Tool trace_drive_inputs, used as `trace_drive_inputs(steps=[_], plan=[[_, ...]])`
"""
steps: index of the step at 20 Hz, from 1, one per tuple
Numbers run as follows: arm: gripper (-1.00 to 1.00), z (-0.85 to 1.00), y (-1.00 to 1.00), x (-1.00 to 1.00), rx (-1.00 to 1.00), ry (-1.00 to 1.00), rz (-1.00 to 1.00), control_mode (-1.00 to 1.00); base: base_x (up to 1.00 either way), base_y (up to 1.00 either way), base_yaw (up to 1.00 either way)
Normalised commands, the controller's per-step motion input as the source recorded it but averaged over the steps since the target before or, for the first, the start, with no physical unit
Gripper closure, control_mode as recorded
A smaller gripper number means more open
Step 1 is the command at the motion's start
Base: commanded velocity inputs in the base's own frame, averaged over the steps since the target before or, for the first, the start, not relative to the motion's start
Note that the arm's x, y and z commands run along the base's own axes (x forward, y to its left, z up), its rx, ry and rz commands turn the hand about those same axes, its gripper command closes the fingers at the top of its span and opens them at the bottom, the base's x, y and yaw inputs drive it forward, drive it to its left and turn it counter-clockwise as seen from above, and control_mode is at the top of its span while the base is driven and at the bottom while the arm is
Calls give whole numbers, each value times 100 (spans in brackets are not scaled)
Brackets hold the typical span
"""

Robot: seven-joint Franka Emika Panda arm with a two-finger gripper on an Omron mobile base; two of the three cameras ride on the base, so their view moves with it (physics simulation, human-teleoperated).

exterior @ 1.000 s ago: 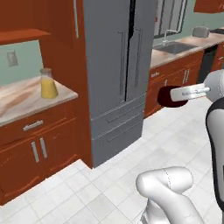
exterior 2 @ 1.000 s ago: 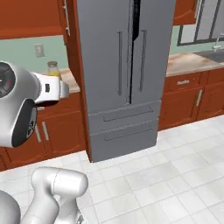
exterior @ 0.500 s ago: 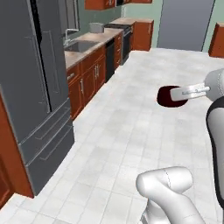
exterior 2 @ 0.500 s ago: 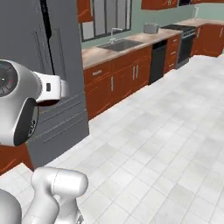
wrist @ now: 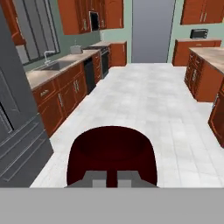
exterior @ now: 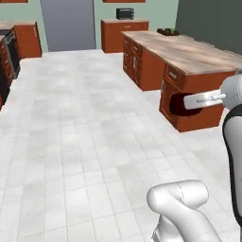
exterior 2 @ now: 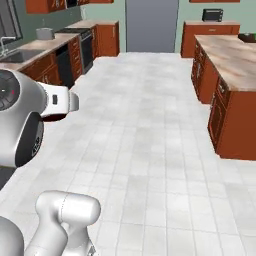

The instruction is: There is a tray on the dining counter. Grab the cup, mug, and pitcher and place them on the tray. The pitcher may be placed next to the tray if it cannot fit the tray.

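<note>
My gripper [wrist: 111,180] is shut on the dark red mug [wrist: 111,151], which I carry in the air over the floor. From the left base view the mug [exterior: 180,104] hangs at the tip of the white hand, just in front of the near end of the dining counter [exterior: 189,53]. In the right base view the mug [exterior 2: 54,118] peeks out under the hand. The counter [exterior 2: 232,55] runs along the right. At its far end lies the dark tray [exterior: 168,32], with a green speck on it too small to name as the cup. The pitcher is out of view.
White tiled floor [exterior: 80,118] stretches wide ahead. A sink counter [wrist: 52,65] with a dark oven lines the left wall, and the grey fridge [wrist: 17,131] stands near left. A small black appliance [exterior: 125,13] sits on the far cabinet beside a grey doorway [exterior 2: 150,25].
The whole picture has swung round as the base turned, from the fridge and the sink wall to the dining counter. The mug stays in the shut gripper in the same pose.
</note>
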Motion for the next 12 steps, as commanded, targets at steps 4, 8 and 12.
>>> trace_drive_inputs(steps=[4,8,12], plan=[[100,0,0,0,0,0,0,100,-30,-4,-80],[100,0,0,0,0,0,0,100,11,-43,-37],[100,0,0,0,0,0,0,100,50,-76,-5]])
